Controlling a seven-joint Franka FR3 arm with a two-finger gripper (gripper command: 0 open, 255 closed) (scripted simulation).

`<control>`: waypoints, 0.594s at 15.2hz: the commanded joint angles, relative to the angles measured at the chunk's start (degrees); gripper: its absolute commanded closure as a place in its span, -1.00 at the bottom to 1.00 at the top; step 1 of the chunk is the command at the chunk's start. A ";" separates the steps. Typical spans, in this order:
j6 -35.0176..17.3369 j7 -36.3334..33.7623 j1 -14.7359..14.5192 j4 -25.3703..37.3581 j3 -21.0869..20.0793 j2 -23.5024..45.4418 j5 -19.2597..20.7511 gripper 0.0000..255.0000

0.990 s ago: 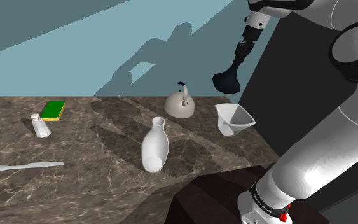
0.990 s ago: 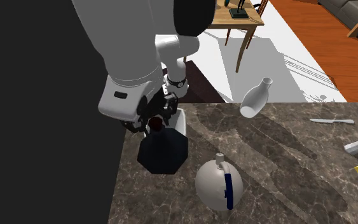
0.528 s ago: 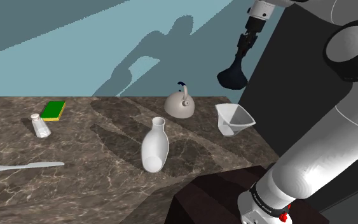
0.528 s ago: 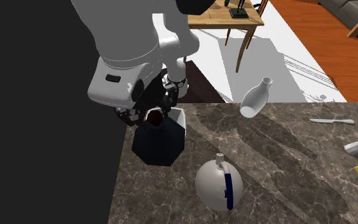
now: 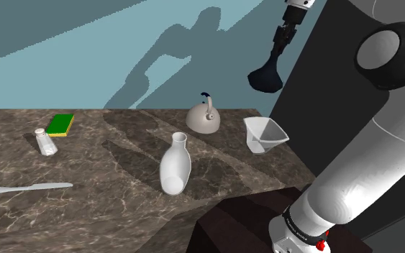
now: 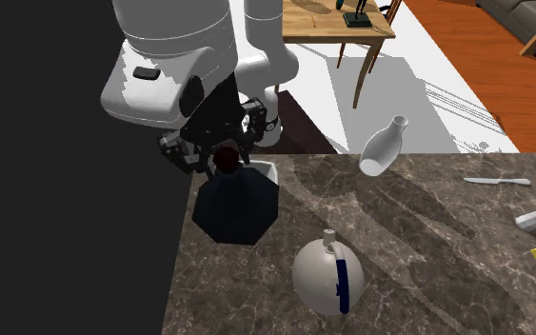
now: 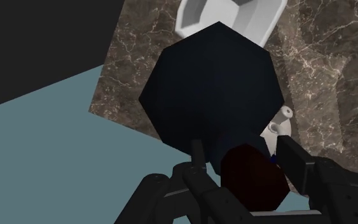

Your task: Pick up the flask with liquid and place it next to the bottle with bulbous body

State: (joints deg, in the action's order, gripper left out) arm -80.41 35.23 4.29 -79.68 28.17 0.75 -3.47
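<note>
In the shoulder view the white bottle (image 5: 174,167) stands upright near the front edge of the worktop (image 5: 107,212), about midway along it. Well to its right, high above the white tub (image 5: 265,134) at the worktop's right end, the gripper (image 5: 280,44) clasps the dark flask (image 5: 265,77) by its neck, body hanging down, slightly tilted. The carry should run leftward and down.

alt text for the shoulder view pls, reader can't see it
The black end effector holds a dark flask by its neck, high above a brown marble counter. Below stand a white bulbous bottle, a kettle and a white angular container; a green sponge, a shaker and a knife lie toward the left.
</note>
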 commanded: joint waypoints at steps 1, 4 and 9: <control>1.75 0.12 0.17 2.55 0.15 0.81 -0.44 1.00; 4.78 0.57 0.68 7.11 0.55 2.61 -1.39 1.00; 6.46 -2.46 -1.22 6.90 -0.78 0.25 -0.22 1.00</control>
State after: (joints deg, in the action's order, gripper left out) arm -73.27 34.23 4.10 -70.73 28.08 2.79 -4.60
